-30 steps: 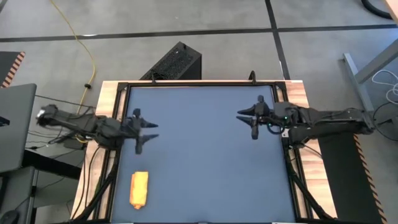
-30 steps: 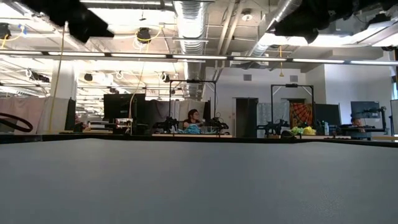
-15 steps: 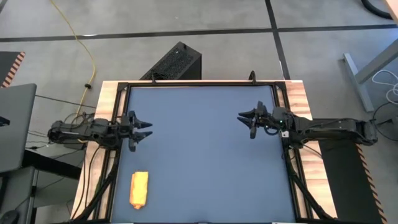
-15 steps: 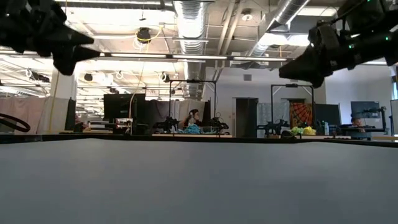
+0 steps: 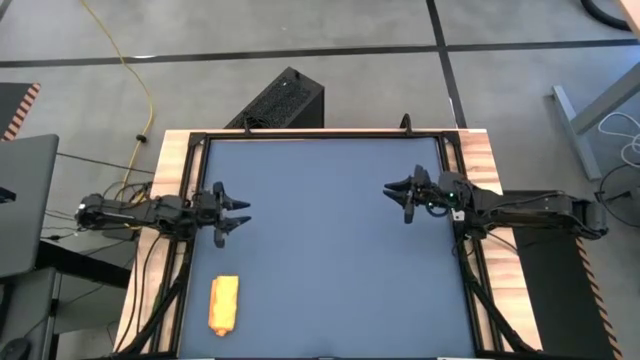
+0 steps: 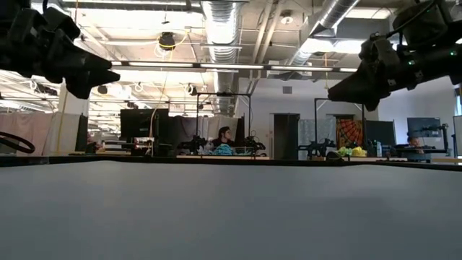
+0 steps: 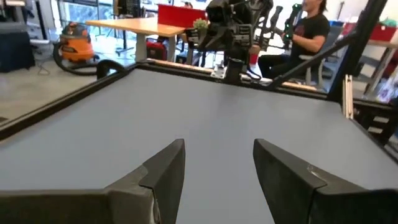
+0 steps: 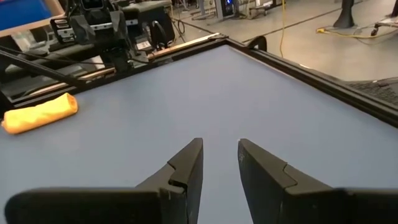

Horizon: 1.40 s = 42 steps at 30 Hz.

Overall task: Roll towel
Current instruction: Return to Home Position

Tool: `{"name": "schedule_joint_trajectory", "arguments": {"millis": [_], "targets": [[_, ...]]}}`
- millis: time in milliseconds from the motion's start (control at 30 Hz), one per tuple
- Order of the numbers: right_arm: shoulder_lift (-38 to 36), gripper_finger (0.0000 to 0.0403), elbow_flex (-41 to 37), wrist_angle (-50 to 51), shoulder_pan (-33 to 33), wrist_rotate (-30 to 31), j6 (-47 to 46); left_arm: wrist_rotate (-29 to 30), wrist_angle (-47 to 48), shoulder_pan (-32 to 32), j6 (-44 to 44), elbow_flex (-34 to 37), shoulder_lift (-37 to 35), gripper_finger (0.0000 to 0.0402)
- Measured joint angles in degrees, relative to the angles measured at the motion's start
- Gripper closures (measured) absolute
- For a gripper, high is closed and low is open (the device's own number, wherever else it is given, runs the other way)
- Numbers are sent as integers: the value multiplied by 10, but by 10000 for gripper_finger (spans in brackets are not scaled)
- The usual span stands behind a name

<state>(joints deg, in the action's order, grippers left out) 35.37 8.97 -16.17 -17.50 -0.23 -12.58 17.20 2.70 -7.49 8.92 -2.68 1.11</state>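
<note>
The towel [image 5: 224, 304] lay rolled up like a little log on the blue table [image 5: 330, 250]. Seen from above, it sat near the 7 o'clock corner, close to the table's edge. Its long side ran from 12 o'clock to 6 o'clock. Nothing touched it.

The left gripper [image 5: 232, 212] hung over the table's 9 o'clock side. Its tip pointed toward 3 o'clock. Its two fingers [image 7: 166, 168] were spread apart and held nothing. The towel was at about 6 o'clock from it, well apart.

The right gripper [image 5: 397, 192] hung over the table's 3 o'clock side, and it pointed toward 9 o'clock. Its fingers [image 8: 186, 163] were apart too (the gap looked a bit smaller), and they were empty. From its own camera the towel [image 8: 40, 112] showed far across the table, by the other arm.

The two grippers faced each other, with a lot of bare table between them.

A black box [image 5: 280, 100] sat on the floor past the 12 o'clock edge. A yellow cord [image 5: 135, 70] ran over the floor near it. A person [image 7: 308, 31] sat in the room behind the table.
</note>
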Motion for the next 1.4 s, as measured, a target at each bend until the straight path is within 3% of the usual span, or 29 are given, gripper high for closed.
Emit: {"name": "schedule_joint_trajectory", "arguments": {"millis": [1400], "targets": [[0,276,0,25,-7,6,-5,13,3,0,-1,0,4,221]]}}
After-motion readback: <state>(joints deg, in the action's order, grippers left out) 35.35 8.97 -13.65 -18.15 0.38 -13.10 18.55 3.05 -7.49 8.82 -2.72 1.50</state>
